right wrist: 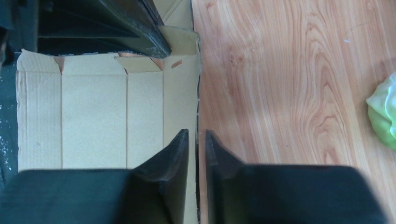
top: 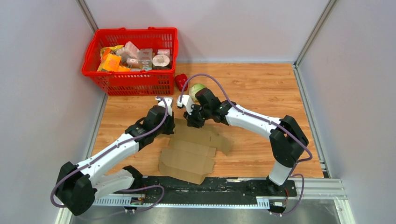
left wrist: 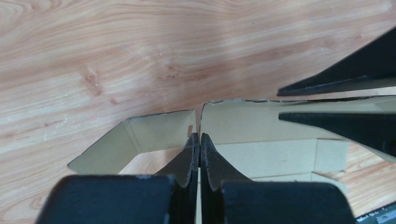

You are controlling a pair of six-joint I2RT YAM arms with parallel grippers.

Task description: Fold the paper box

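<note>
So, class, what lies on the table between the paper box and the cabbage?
Only bare wooden tabletop, shown in the right wrist view between the paper box and the cabbage. In the top view the right arm reaches over that stretch.

No text, brand, number or sign can be read in any view; the colourful packages heaped in the red basket carry print, but from the overhead camera it is too small to make out; the paper box shows only plain brown faces and creases in both wrist views.
</note>
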